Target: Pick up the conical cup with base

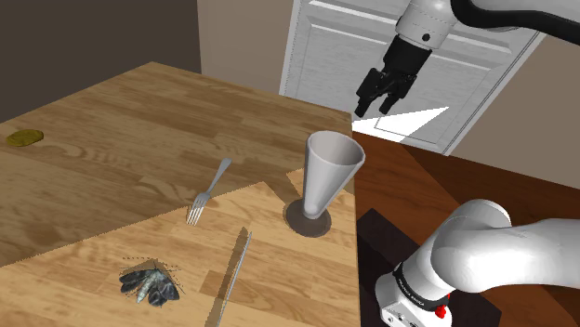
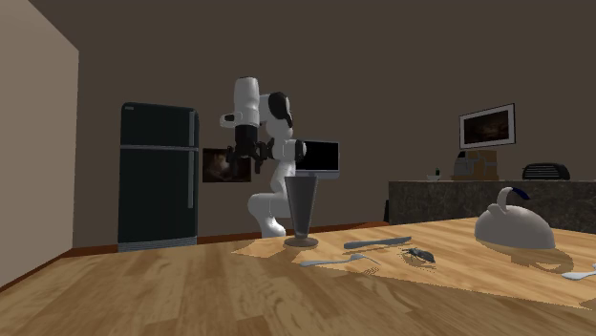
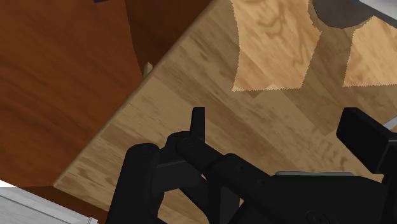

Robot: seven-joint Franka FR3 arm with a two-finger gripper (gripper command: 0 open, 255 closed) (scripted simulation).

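Black two-finger hand (image 1: 384, 90) hangs high above the light wooden counter (image 1: 121, 149), near its edge, well apart from everything on it. Its fingers stand apart with nothing between them, which I judge a readiness to straddle the target. The pale grey conical cup on a dark round base (image 1: 327, 181) stands upright, mouth up, close to the counter's edge on the shoulder view's right, below the hand. That upright stance leaves the narrow lower cone free for a side grasp. A silver metal fork (image 1: 209, 192) and a long silver knife (image 1: 232, 274) lie flat, apart from the cup. No brand, label or legible writing noted.
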